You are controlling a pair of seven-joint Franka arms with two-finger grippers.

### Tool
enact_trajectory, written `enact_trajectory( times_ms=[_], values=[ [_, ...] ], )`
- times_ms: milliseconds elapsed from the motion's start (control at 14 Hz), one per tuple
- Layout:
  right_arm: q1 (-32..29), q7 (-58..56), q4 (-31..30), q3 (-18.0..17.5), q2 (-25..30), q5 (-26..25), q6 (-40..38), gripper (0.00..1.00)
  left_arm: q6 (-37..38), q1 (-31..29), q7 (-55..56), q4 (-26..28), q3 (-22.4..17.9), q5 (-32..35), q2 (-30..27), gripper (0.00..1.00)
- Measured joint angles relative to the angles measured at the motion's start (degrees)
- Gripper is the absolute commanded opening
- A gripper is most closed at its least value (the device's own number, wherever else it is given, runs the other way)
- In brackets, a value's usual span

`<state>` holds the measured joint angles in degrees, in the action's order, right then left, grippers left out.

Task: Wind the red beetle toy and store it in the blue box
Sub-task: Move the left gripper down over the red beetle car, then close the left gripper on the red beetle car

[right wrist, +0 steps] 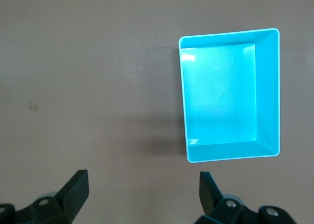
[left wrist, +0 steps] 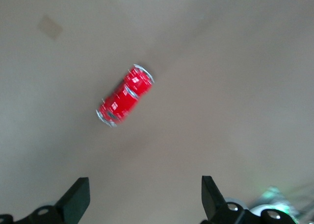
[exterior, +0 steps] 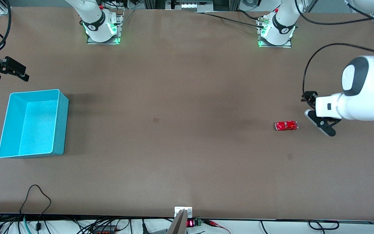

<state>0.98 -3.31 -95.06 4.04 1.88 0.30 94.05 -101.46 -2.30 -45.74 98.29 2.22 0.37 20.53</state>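
The left hand point(exterior: 318, 121) hangs with its fingers spread wide and nothing between them, over the table point(exterior: 187, 97) just beside the red beetle toy point(exterior: 286, 125), which lies at about nine o'clock from it in the front view, toward the left arm's end. The right hand point(exterior: 10, 72), also wide and empty, waits in the air at about eleven o'clock from the blue box point(exterior: 60, 130), which stands open at the right arm's end, well apart from the toy.

Left arm reaches in from its end of the desk, wrist bent, left gripper point(exterior: 318, 119) high above the surface, fingers point(left wrist: 78, 197) spread wide and empty. Right gripper point(exterior: 6, 70) waits raised at the other end, fingers point(right wrist: 76, 187) apart.
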Motion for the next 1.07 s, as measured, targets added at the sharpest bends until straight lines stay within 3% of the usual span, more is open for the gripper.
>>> enact_trajectory(
  times_ms=[285,783,925,997,1068],
  values=[
    [0.0,0.0,0.0,0.0,0.0,0.0,0.0,1.0,-20.43,0.25,-8.7,10.77,0.22,4.73,1.21,1.0],
    [-0.02,0.0,0.0,0.02,0.0,0.0,0.04,1.0,-44.18,1.05,-20.56,22.83,0.41,6.41,3.46,1.0],
    [-0.04,0.0,0.0,0.04,0.0,0.0,0.16,1.0,-47.9,1.01,-24.32,24.48,0.41,6.41,4.7,0.97],
    [-0.05,0.0,0.0,0.05,0.0,0.0,0.17,1.0,-48.92,0.94,-26.21,24.7,0.41,6.41,5.24,0.89],
    [-0.05,0.0,0.0,0.05,0.0,0.0,0.19,1.0,-49.37,0.85,-27.9,24.72,0.41,6.41,5.56,0.72]
  ],
)
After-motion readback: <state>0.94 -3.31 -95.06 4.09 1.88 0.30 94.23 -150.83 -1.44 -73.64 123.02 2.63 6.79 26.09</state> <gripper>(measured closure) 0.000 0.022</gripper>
